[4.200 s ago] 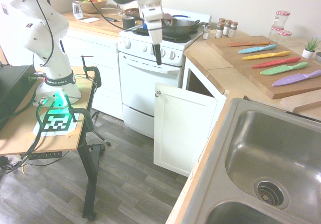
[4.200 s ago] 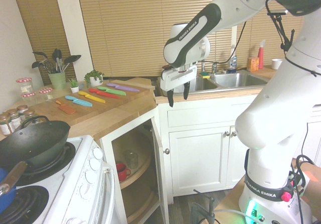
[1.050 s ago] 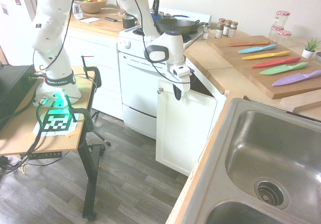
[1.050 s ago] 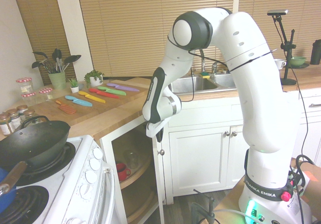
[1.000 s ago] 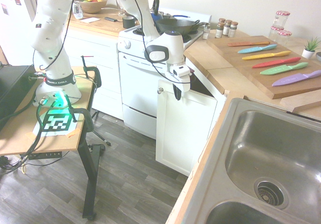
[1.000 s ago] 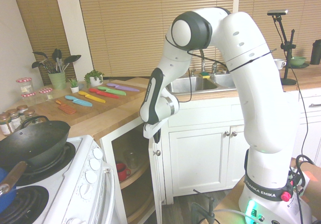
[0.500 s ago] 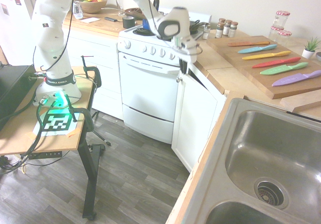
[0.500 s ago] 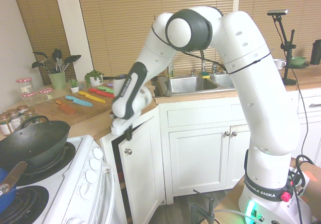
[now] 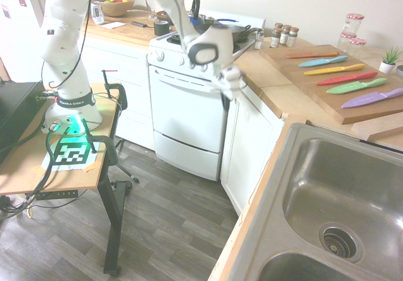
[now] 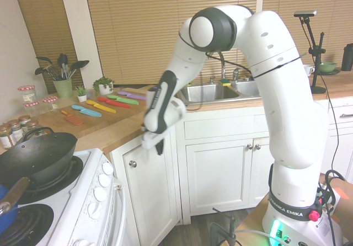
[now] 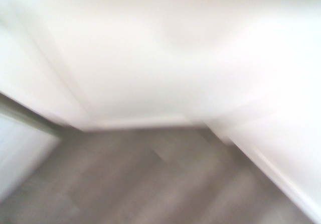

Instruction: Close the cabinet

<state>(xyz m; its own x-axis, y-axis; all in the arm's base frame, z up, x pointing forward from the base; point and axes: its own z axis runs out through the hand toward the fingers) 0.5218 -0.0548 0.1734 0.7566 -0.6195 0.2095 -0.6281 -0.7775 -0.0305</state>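
White enamel oven [image 9: 189,114] is sitting leftmost — beside it the cabinet [image 9: 249,149], its flat white recessed-panel door lying flush under the wooden bench [image 9: 296,101]. Closed and empty, the hand [image 10: 159,146] is hanging just before its top — coloured knives [image 9: 343,73] rightward.

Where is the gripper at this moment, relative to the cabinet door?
In the second exterior view, the gripper hangs in front of the cabinet door's top edge, right of its knob, under the wooden countertop.
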